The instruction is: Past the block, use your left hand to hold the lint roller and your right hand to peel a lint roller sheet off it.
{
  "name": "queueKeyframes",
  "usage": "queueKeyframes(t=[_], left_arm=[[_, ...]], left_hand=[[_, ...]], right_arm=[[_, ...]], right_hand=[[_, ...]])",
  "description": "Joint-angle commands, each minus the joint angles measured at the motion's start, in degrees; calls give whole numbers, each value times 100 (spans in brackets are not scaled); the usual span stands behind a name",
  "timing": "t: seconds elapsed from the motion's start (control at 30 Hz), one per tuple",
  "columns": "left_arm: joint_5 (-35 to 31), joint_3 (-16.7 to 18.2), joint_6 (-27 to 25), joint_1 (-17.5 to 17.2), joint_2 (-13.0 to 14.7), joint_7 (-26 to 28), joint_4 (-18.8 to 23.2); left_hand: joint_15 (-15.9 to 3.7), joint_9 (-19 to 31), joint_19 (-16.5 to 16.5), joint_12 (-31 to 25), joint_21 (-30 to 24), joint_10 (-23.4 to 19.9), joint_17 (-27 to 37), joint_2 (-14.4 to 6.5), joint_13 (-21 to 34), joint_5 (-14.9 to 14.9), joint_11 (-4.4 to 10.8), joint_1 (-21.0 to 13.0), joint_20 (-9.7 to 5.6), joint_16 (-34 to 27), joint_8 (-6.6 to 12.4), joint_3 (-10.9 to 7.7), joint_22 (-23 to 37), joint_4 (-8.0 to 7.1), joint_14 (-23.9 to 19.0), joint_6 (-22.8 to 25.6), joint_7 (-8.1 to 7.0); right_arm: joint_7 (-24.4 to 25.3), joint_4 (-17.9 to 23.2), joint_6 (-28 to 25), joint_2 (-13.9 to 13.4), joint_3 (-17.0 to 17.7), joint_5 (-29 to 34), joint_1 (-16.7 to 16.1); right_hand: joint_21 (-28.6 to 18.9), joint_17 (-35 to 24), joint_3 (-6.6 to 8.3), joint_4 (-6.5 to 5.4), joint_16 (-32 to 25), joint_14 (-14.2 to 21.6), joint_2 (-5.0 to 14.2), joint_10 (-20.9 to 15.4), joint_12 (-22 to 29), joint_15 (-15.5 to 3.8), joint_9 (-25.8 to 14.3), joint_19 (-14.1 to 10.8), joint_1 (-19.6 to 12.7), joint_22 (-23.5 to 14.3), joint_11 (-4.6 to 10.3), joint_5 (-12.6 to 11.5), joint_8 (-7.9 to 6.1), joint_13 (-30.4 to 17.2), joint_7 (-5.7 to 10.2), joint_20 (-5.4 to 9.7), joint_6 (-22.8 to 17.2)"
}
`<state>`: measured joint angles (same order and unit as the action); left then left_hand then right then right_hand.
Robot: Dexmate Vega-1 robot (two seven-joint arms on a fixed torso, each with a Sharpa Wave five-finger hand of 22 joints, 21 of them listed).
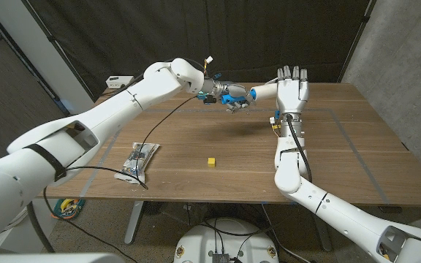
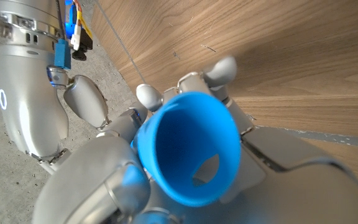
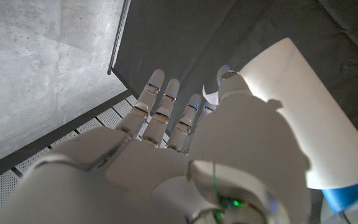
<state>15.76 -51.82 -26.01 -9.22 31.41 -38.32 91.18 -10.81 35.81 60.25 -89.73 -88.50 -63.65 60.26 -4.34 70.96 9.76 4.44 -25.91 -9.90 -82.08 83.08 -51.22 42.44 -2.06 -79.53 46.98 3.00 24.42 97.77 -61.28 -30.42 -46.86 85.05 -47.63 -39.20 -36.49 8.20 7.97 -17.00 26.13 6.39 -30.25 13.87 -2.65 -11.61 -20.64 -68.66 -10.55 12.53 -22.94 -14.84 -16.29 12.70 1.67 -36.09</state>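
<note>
I have the lint roller [image 1: 234,96] gripped in my left hand [image 1: 225,93], raised above the far middle of the wooden table [image 1: 342,146], while my right hand [image 1: 287,88] stands just right of it, fingers straight up and thumb at the roll; whether it pinches a sheet I cannot tell. The small yellow block [image 1: 211,161] sits nearer me at centre, a clear packet [image 1: 139,161] lies near the left edge, and black curtains [image 1: 269,36] and a concrete wall [image 1: 408,44] close the room behind.

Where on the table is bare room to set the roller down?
Bare wood lies between the yellow block and the packet, and right of the right arm. It is crowded at the far edge, where left hand, lint roller and right hand meet.
</note>
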Motion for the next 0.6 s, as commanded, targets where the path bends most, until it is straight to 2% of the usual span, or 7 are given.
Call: queueKeyframes(t=[0.03,0.1,0.17,0.2,0.3,0.43,0.6], left_arm=[[48,34,69,-33,28,-46,-47],[37,30,54,-28,28,-38,-48],[46,35,65,-27,17,-43,-79],[45,32,69,-23,12,-49,-91],[36,14,82,-2,-6,-76,-123],[36,7,95,6,-30,-86,-160],[24,-20,62,21,-48,-106,-186]], left_hand=[[-73,6,14,-36,2,-94,6,-527,9,-3,139,320,-173,20,11,-345,-4,-380,-71,114,133],[-82,35,18,-36,0,-89,39,-528,9,-3,128,320,-168,1,22,-343,-10,-379,-66,85,143],[-67,32,19,-39,3,-98,21,-529,9,-2,126,320,-174,13,24,-342,-20,-377,-70,89,137],[-71,-10,11,-40,1,-101,24,-529,8,-2,127,321,-169,13,2,-340,-17,-376,-69,102,143],[-79,17,3,-40,-10,-95,63,-533,9,-2,127,322,-170,-5,20,-342,3,-379,-56,93,140],[-63,35,2,-38,-10,-90,-5,-529,8,-3,123,325,-161,46,29,-336,-16,-379,-58,70,139],[-71,15,15,-38,-7,-82,58,-528,10,-2,131,328,-178,5,29,-336,-25,-382,-66,93,139]], right_arm=[[182,-22,267,-9,32,-98,26],[233,-22,280,-16,37,-113,19],[334,3,341,-46,50,-173,0],[337,-26,306,-35,42,-134,7],[482,23,376,-57,82,-261,-29],[1114,4,567,-67,186,-593,-97],[1998,-157,724,22,302,-1001,-133]], right_hand=[[-14,-106,-54,35,-155,183,66,-304,61,-1029,-26,-57,-176,-13,-3,69,-91,17,-4,78,-417],[-42,-229,-93,36,-323,330,132,-884,203,-1026,-37,-104,-287,-18,-4,173,-250,6,-13,91,-1050],[-66,-290,-111,14,-414,444,167,-1091,229,-1036,-27,-144,-314,-23,-26,217,-262,20,-3,115,-1206],[-100,-423,-145,14,-585,637,186,-1562,354,-1061,-40,-183,-387,-30,-59,291,-374,-2,-16,146,-1631],[-166,-667,-240,-45,-816,1099,199,-2479,696,-1105,-64,-183,-420,-43,-88,427,-654,-174,-78,224,-2486],[-252,-1028,-355,-44,-1031,1614,153,-3014,1106,-1105,-17,-171,-509,-63,-104,495,-607,-499,-96,329,-2710],[-270,-1232,-423,-40,-1054,1785,121,-3055,1252,-1105,-14,-46,-585,-80,-105,513,-535,-681,-112,478,-2788]])
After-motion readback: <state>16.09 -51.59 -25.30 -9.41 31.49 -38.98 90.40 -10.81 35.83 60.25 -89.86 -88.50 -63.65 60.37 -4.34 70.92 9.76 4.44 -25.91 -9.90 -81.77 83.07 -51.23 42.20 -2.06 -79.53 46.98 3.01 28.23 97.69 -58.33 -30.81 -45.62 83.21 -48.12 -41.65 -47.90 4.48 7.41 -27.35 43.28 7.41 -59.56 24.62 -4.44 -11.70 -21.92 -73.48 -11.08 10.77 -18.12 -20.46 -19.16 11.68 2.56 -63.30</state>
